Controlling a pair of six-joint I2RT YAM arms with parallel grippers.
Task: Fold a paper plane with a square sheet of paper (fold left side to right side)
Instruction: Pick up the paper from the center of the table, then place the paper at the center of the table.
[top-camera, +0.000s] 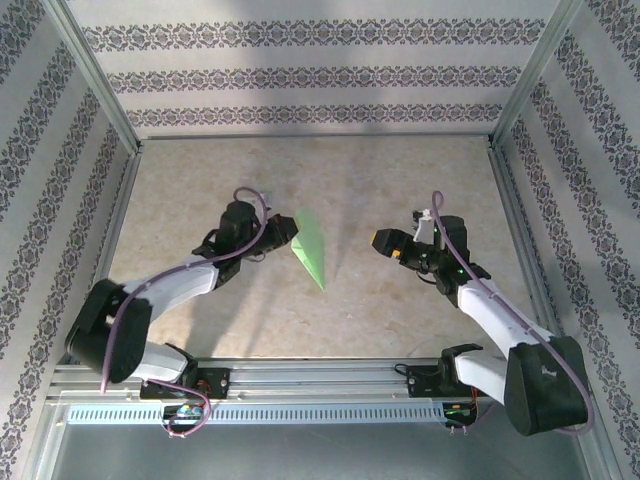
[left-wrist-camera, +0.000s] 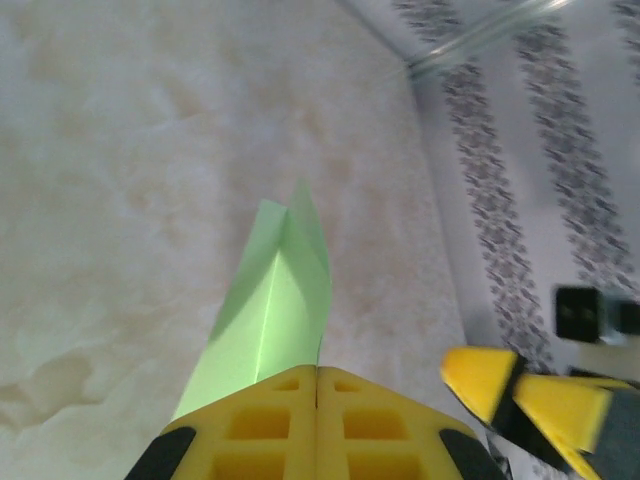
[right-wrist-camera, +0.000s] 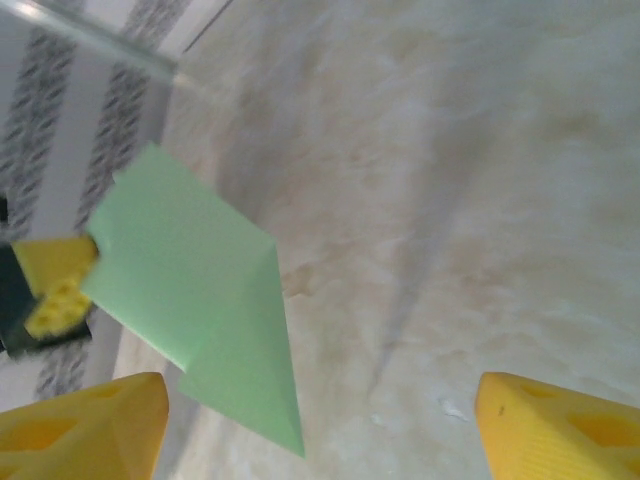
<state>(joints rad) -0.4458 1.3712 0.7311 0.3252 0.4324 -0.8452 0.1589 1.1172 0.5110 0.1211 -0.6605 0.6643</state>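
The square sheet of paper is folded into a slim pale green paper plane (top-camera: 310, 250) with a centre crease (left-wrist-camera: 270, 305). My left gripper (top-camera: 283, 240) is shut on its wide end, the yellow pads (left-wrist-camera: 260, 425) pressed together over the paper. The plane is held off the table, its point toward the near edge (right-wrist-camera: 215, 310). My right gripper (top-camera: 378, 243) stands open to the right of the plane, apart from it, its fingers (right-wrist-camera: 80, 430) wide and nothing between them. It also shows at the lower right of the left wrist view (left-wrist-camera: 530, 395).
The marbled beige table (top-camera: 400, 180) is walled by patterned panels and aluminium posts (top-camera: 100, 80) on three sides. A metal rail (top-camera: 320, 385) with the arm bases runs along the near edge.
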